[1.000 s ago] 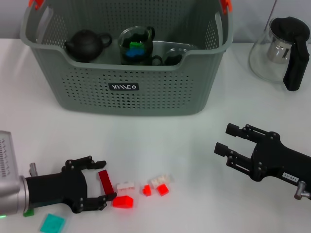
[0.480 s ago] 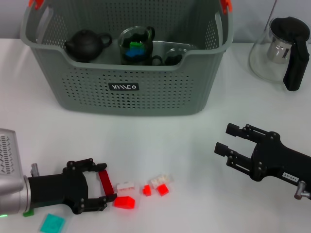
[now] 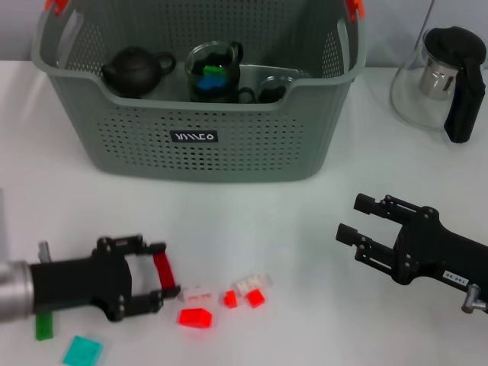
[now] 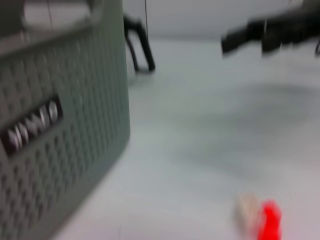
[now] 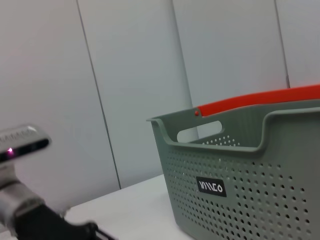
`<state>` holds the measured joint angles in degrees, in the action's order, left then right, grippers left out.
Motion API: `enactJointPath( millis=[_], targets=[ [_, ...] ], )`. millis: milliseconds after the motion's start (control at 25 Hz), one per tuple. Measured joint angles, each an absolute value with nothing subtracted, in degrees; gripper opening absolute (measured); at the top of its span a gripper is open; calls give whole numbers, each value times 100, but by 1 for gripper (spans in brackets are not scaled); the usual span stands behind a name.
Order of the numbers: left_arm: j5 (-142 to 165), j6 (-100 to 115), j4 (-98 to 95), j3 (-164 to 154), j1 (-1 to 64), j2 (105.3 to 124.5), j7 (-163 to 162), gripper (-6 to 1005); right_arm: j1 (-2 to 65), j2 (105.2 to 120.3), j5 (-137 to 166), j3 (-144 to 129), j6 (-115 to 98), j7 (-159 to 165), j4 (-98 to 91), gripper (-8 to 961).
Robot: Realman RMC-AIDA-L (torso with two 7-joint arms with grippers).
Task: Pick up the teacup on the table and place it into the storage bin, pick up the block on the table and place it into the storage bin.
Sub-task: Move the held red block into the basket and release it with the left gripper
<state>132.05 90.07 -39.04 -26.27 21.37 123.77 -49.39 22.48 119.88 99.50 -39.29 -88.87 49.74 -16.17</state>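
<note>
The grey-green storage bin (image 3: 206, 145) stands at the back of the white table, also in the left wrist view (image 4: 55, 130) and the right wrist view (image 5: 250, 180). No teacup stands on the table; a glass cup (image 3: 213, 72) holding blue and green pieces sits inside the bin. My left gripper (image 3: 158, 274), low at the front left, is shut on a dark red block (image 3: 162, 268), held just above the table. My right gripper (image 3: 352, 218) hovers open and empty at the front right.
Loose blocks lie in front of me: red (image 3: 194, 316), white (image 3: 198, 292), small red and white ones (image 3: 252, 290), green (image 3: 44, 326) and teal (image 3: 81, 351). A dark teapot (image 3: 137, 69) sits in the bin. A glass pitcher (image 3: 442, 80) stands at the back right.
My left gripper has drawn back and up with the dark red block in it, uncovering the green block. The right arm and the other blocks have stayed put.
</note>
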Motion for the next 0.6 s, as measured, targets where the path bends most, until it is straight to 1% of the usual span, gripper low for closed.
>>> enactJointPath(
  millis=[80,240,320,440,480,520,600],
  targets=[
    [13037,9584,-3996,-2379,2178,12314,-4939,666,2249,11988,9950,-3929,-8896,4974,-1620,638],
    [12438,11196,-4046,-1722,2489,12053,-5142,666,2250,11988,9950,-3928,-8895,4974,-1626,639],
    [11997,11602,-4089,-1601,2708,11963,-5492,665,2250,11989,9951,-3929,-8896,4974,-1626,639],
    [11241,11659,-4285,-1625,3096,11907,-6353,665,2239,11988,9953,-3929,-8903,4974,-1625,638],
    [11241,11659,-4285,-1625,3096,11907,-6353,665,2234,11988,9953,-3928,-8904,4974,-1625,638],
    [10744,11523,-4442,-1636,3523,11895,-7068,665,2228,11990,9953,-3929,-8904,4974,-1621,638],
    [10628,11272,-4568,-1649,3820,11897,-7433,665,2225,11994,9954,-3929,-8890,4974,-1619,638]
  ],
)
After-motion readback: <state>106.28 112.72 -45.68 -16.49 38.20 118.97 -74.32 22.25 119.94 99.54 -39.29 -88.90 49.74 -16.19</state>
